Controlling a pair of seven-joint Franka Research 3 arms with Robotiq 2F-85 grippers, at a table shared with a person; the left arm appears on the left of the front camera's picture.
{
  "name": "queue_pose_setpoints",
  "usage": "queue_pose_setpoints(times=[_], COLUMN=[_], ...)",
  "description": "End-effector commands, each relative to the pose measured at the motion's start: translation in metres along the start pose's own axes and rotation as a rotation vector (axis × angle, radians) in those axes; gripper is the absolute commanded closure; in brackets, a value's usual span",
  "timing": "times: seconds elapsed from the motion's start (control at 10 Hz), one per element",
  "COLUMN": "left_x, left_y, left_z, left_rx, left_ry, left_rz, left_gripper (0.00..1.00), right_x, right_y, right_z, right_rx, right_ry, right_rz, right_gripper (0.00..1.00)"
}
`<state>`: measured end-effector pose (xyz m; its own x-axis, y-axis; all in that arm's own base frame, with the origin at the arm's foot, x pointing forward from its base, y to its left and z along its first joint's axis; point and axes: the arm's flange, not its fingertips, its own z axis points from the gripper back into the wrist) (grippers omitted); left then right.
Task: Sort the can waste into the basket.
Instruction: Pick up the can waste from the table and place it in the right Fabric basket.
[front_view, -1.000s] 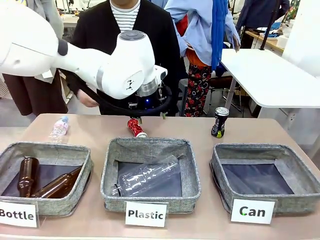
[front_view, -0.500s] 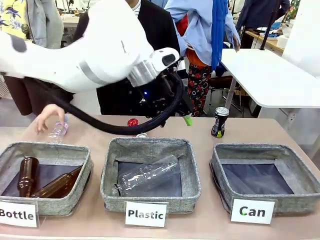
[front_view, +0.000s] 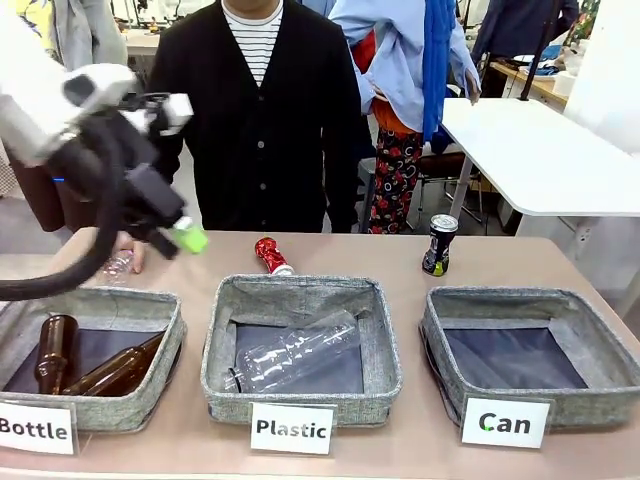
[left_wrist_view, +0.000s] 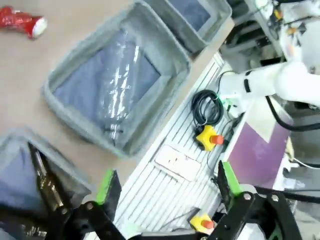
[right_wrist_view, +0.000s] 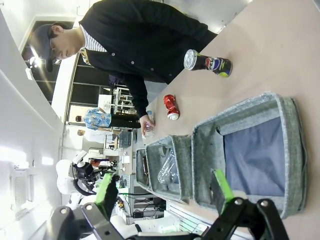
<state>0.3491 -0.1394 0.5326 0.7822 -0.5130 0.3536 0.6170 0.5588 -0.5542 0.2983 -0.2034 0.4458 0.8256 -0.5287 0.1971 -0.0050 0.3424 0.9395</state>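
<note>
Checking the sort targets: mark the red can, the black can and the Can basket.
red can (front_view: 270, 255), front view, on its red body.
black can (front_view: 437, 250), front view, mid-side.
Can basket (front_view: 520, 297), front view, on its far rim.

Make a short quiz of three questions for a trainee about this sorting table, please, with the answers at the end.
1. True or false: the grey woven-fabric rectangular basket labelled "Can" already holds a can.
2. Choose one. The shiny red metal can is: A) standing upright; B) lying on its side; C) inside a basket.
3. Fill in the missing word: the jaws of the left tool are ____, with nothing between them.

Key
1. False: only its dark liner shows inside.
2. B.
3. open.
</note>
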Motion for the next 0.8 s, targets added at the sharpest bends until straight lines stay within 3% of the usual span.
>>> queue_pose_setpoints(times=[0.0, 0.2, 0.4, 0.6, 0.7], left_x=[-0.021, -0.042, -0.071, -0.141, -0.180], left_y=[-0.016, -0.018, -0.038, -0.033, -0.018], left_z=[0.022, 0.039, 0.104, 0.171, 0.183], left_rx=[0.042, 0.014, 0.001, 0.018, -0.008], left_ry=[-0.094, -0.194, -0.359, -0.903, -1.074], left_rz=[0.116, 0.229, 0.433, 0.912, 0.982], left_gripper=[0.00, 0.00, 0.00, 0.00, 0.00], right_x=[0.001, 0.001, 0.001, 0.001, 0.001], right_y=[0.001, 0.001, 0.001, 0.001, 0.001], right_z=[-0.001, -0.001, -0.001, -0.001, -0.001], right_rx=[0.018, 0.018, 0.018, 0.018, 0.018], right_ry=[-0.012, -0.012, -0.012, -0.012, -0.012], right_rz=[0.014, 0.014, 0.014, 0.014, 0.014], right_gripper=[0.00, 0.00, 0.00, 0.00, 0.00])
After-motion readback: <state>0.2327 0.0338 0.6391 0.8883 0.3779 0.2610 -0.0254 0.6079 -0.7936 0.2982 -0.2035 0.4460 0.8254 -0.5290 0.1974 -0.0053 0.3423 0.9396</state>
